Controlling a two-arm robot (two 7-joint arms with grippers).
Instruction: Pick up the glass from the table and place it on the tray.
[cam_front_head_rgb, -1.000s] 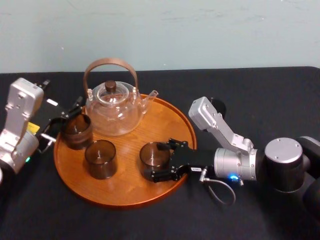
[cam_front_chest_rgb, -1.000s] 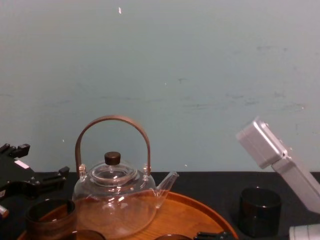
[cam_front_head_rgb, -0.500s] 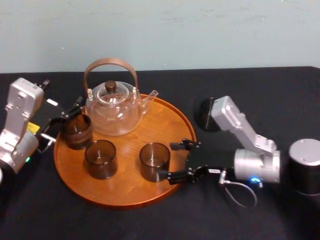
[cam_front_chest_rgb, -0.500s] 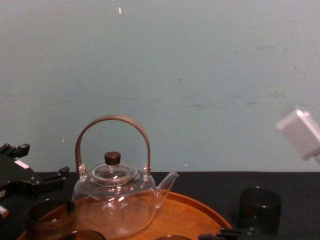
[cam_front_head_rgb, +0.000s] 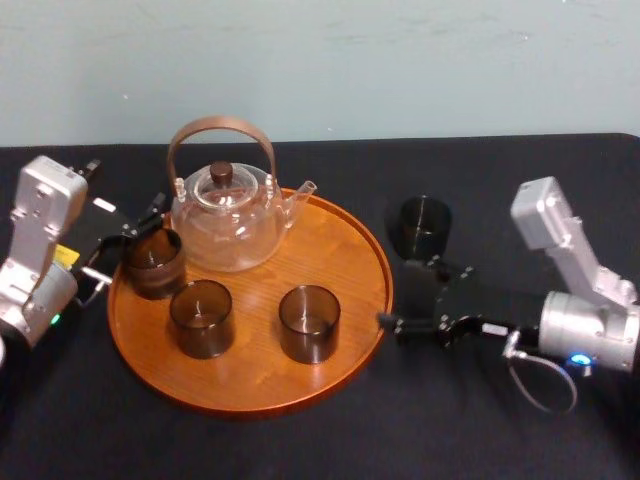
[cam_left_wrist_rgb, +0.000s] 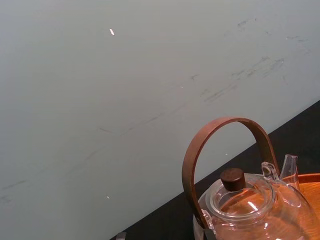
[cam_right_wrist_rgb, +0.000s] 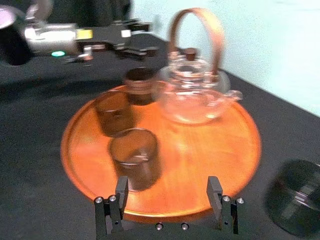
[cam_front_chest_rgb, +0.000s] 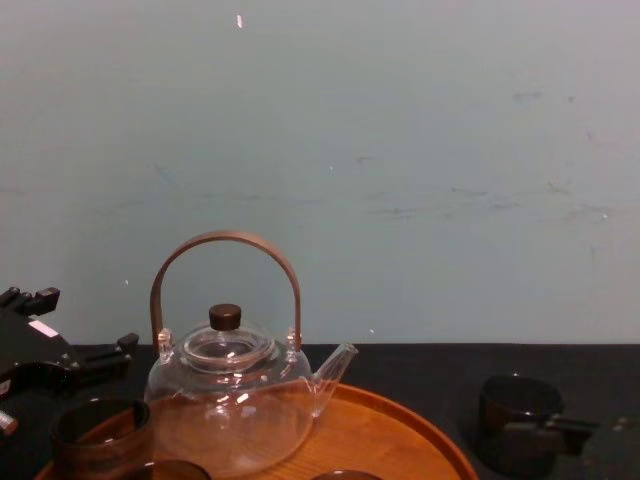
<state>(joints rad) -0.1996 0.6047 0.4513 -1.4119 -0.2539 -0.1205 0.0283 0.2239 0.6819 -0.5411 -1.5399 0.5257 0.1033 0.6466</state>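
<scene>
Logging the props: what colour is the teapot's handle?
Brown, a warm wood tone. The handle shows best in the left wrist view.

The tray (cam_front_head_rgb: 335, 245) is orange-brown wood. The brown glass (cam_front_head_rgb: 309, 322) at its near middle is smoky and see-through. The dark glass (cam_front_head_rgb: 420, 228) on the right looks almost black. The teapot (cam_front_head_rgb: 230, 215) is clear, with a brown handle and a dark knob. The table (cam_front_head_rgb: 300, 440) is black and the wall (cam_front_head_rgb: 400, 60) is pale blue-green.

A clear glass teapot (cam_front_head_rgb: 225, 228) stands upright, its arched brown wooden handle (cam_front_head_rgb: 220, 123) over a dark lid knob (cam_front_head_rgb: 221, 172), spout pointing right. Black table (cam_front_head_rgb: 300, 445) beneath; pale teal wall (cam_front_head_rgb: 320, 60) behind.
</scene>
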